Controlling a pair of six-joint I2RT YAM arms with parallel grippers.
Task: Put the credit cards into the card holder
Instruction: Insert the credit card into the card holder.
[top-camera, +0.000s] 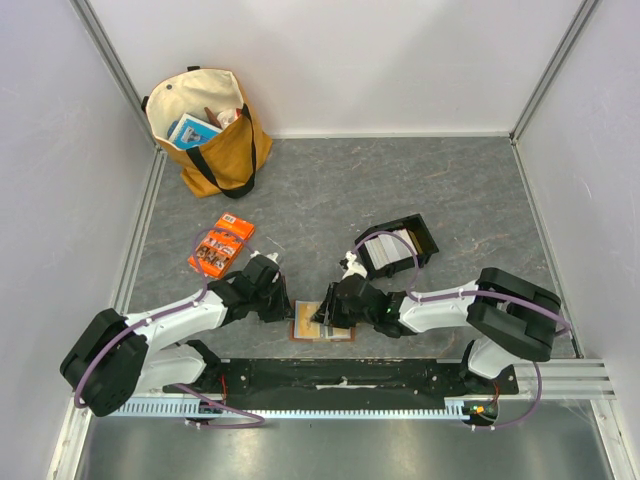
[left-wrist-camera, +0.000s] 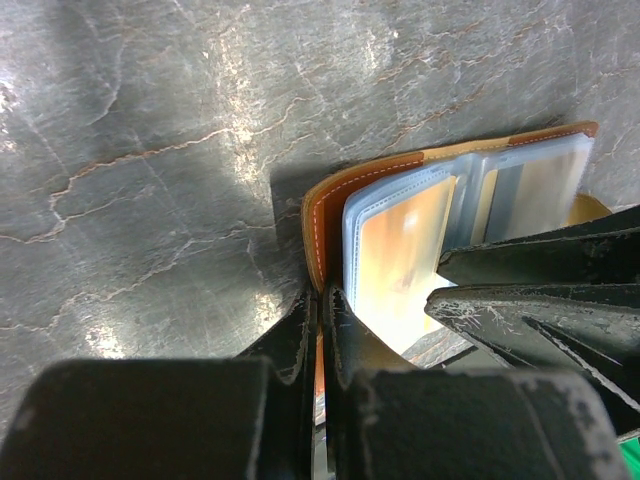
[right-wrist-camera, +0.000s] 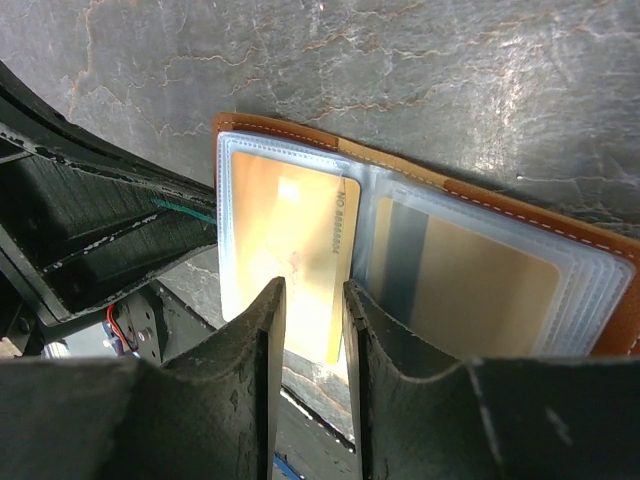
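The card holder (top-camera: 308, 329) lies opened flat on the tabletop (top-camera: 330, 190) at the near edge, just in front of the arm bases, between my two claws. I have the left claw (left-wrist-camera: 320, 312) pinched together on the leather cover at the holder's left end. I judge that grip is there to pin the cover so the holder does not fold or slide while the other arm works.

The right claw (right-wrist-camera: 312, 300) comes in from the right, low over the clear plastic sleeves. Its jaws stand a little apart and I see nothing clamped between them. The tips sit over the right part of a pale gold credit card (right-wrist-camera: 290, 225). That card lies in the sleeve on the left claw's side, and its near corner appears to stick out past the sleeve mouth, so I take it as not fully seated. The tips look placed to nudge it home, though I cannot tell whether they touch it.

The neighbouring sleeve shows another card (right-wrist-camera: 480, 285) already in.

More cards (top-camera: 390, 246) wait in the black tray (top-camera: 428, 238), far and right of the holder, within the right arm's reach. The task is partway done at best.
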